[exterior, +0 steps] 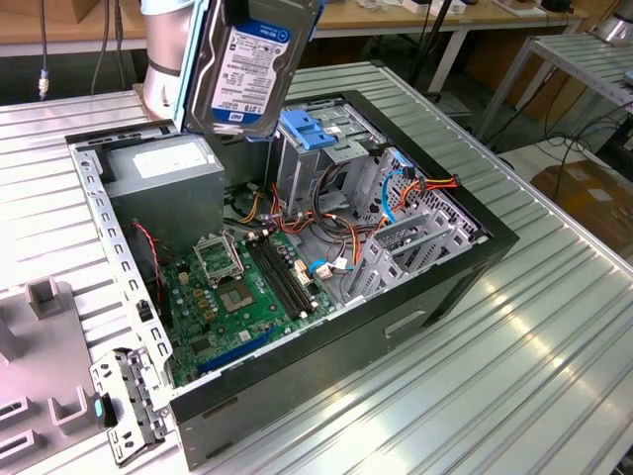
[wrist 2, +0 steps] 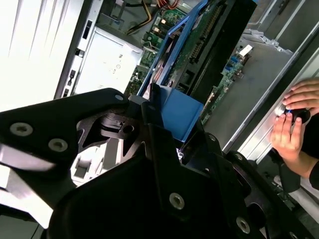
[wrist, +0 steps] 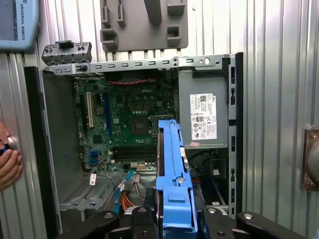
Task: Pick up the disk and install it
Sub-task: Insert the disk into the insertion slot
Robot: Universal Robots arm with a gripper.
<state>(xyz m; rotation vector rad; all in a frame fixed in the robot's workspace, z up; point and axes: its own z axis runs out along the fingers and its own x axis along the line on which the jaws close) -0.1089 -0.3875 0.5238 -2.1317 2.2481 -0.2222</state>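
The arm reaches in from the far side of the ribbed metal table and hangs above the open computer case, its wrist aimed down into the case. The gripper is clamped on the disk, with a black finger pressed against each flat side in the first wrist view. The disk is up in the air, clear of everything below, over the grey power supply box and just beside the blue latch on the metal cage. It stands on edge, tilted a little, and its white label faces the exterior view. Its long axis runs from the gripper down toward the case, one light-blue rail facing the wrist. Below lies the green circuit board. A person's hand rests just outside the case's wall.
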